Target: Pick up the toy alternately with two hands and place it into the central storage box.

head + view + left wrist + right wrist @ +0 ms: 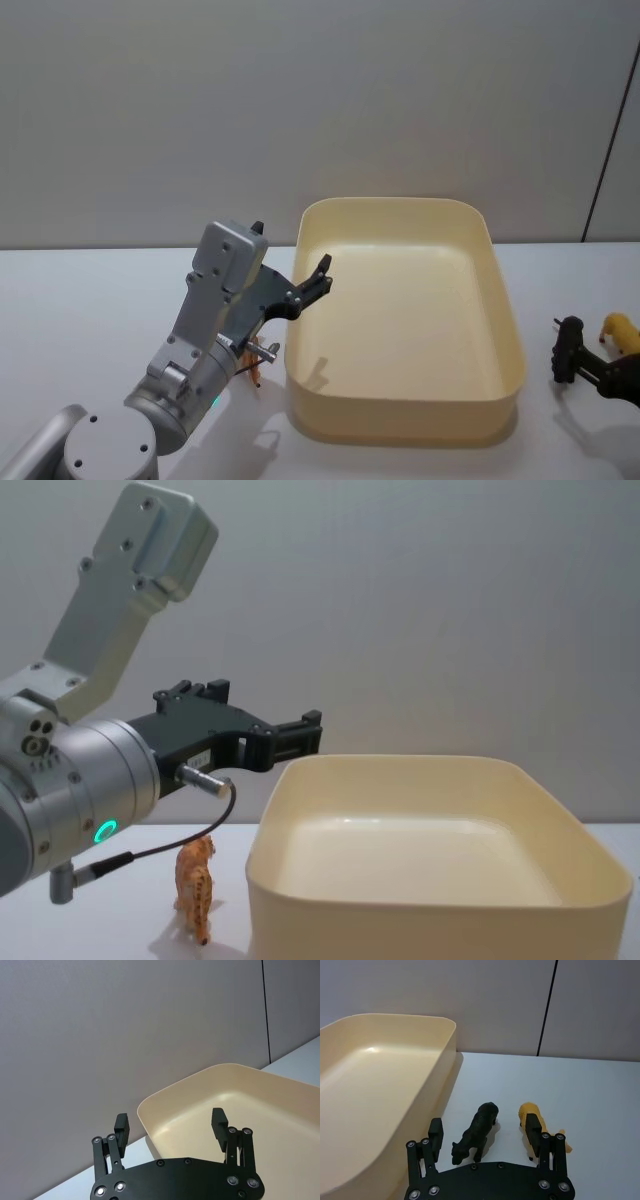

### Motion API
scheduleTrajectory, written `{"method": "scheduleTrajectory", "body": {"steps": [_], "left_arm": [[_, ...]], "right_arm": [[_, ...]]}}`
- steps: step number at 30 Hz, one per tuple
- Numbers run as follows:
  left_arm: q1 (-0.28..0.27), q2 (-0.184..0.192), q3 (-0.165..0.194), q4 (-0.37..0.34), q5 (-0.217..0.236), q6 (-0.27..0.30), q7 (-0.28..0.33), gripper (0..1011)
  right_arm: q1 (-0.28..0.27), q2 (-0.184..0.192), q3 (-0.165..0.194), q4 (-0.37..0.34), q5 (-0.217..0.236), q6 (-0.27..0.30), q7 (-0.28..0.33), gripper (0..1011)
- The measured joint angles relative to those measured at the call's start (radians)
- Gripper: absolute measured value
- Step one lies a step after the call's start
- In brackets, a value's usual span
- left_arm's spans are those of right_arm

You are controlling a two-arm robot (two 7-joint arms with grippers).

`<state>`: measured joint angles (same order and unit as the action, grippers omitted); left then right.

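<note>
Hanging above the left side of the central storage box point(400, 420), the left gripper point(170, 1127) has its fingers spread wide with nothing between them. It reaches out level from its wrist, tips pointing over the box's left rim. Its silver arm rises steeply from the robot's left side and bends at the wrist, and its green ring light is lit. Below this arm an orange striped toy tiger point(195, 882) stands upright on the desk point(580, 1080), just beside the box's left wall and apart from the gripper.

On the other side, the right gripper point(483, 1122) sits low over the desk to the right of the box. Its fingers are also spread. A black toy animal point(479, 1129) stands in the gap between them, and a yellow toy animal point(526, 1109) stands just beside it, partly behind one finger. Neither toy looks pinched. I cannot tell whether the fingers are already down at the black toy's level.

The box is bare inside, with all three toys on the desk, so by my reading nothing has been placed yet. The right gripper appears lined up for a grasp of the black toy. The tiger and the yellow toy would follow, each by the arm on its side.
</note>
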<state>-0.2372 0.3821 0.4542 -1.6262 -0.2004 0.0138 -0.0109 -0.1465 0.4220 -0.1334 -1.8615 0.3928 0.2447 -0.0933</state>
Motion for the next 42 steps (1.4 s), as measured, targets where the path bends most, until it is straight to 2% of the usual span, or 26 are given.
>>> {"method": "scheduleTrajectory", "body": {"steps": [22, 36, 38, 42], "left_arm": [[0.000, 0.000, 0.000, 0.000, 0.000, 0.000, 0.000, 1001], [0.000, 0.000, 0.000, 0.000, 0.000, 0.000, 0.000, 1001], [0.000, 0.000, 0.000, 0.000, 0.000, 0.000, 0.000, 1001], [0.000, 0.000, 0.000, 0.000, 0.000, 0.000, 0.000, 1001]], "right_arm": [[0.102, -0.079, -0.031, 0.133, -0.008, 0.075, 0.047, 1001], [0.150, -0.124, -0.051, 0.206, -0.047, 0.076, 0.033, 1001], [0.153, -0.127, -0.052, 0.210, -0.051, 0.075, 0.032, 994], [0.162, -0.135, -0.056, 0.223, -0.059, 0.072, 0.028, 881]]}}
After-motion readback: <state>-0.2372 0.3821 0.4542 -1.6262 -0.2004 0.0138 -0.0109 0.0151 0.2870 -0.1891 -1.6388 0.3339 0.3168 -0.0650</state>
